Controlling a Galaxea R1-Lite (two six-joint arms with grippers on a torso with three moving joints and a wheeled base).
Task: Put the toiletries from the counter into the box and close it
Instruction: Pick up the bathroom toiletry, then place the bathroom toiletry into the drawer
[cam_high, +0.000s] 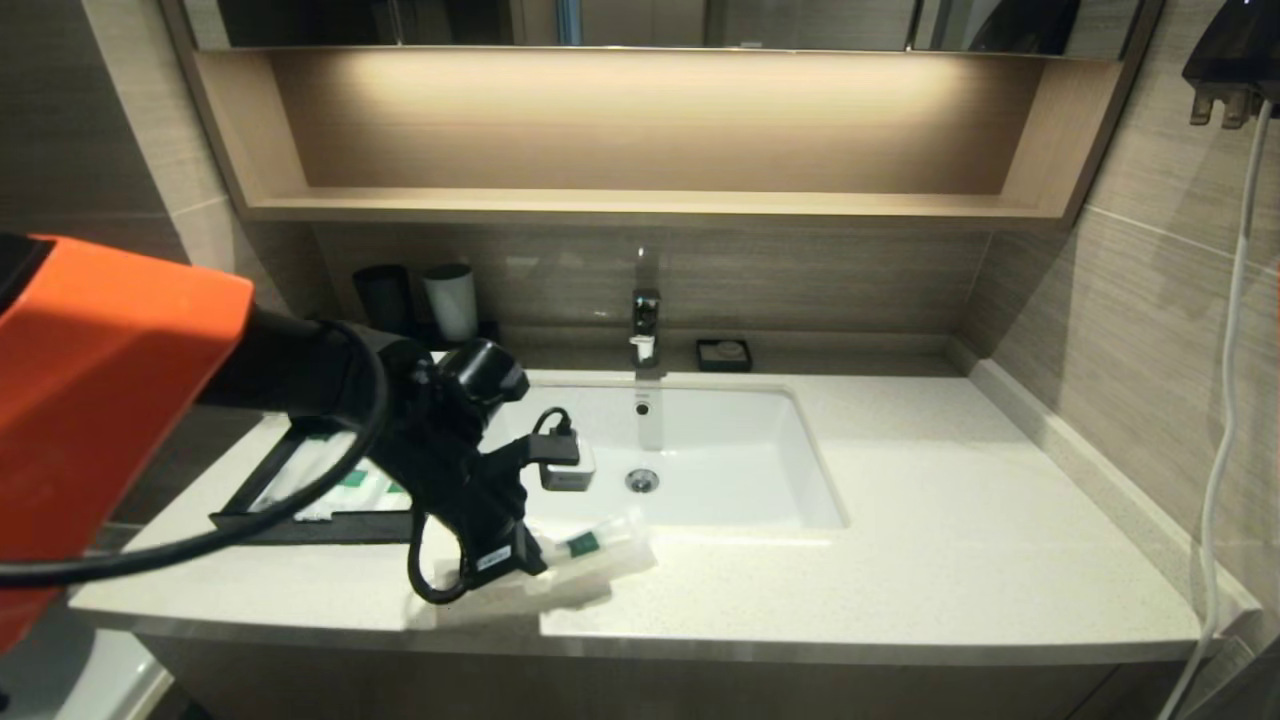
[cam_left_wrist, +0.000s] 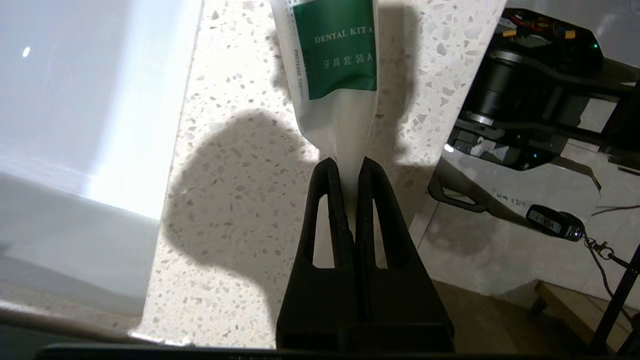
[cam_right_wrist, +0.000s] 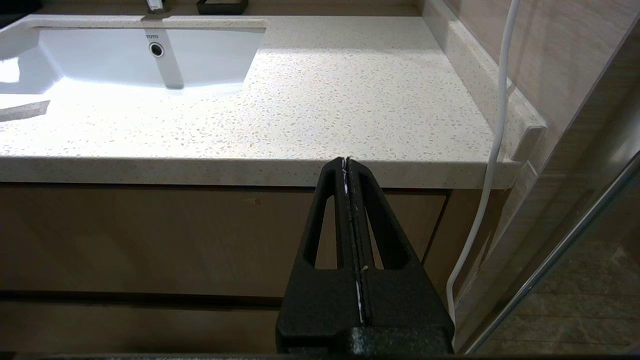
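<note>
Low and left of centre in the head view, the left gripper (cam_high: 530, 560) is pinched tight on one end of the slim clear plastic toothbrush packet (cam_high: 590, 548) with its green label — at the front strip of the off-white speckled stone counter (cam_high: 950, 540), before the white sunken basin (cam_high: 720, 450). The low black box (cam_high: 300, 500) sits at mid-left, open. The right gripper (cam_right_wrist: 346, 165) hangs in front of the counter edge — fingers pressed together, empty.

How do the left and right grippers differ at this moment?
The left gripper is shut on the end of the dental kit packet, over the counter by the basin's front edge; the right gripper is shut on nothing. The left is at work above the counter; the right sits parked out beyond its front edge. Both are black, with slotted fingers.
</note>
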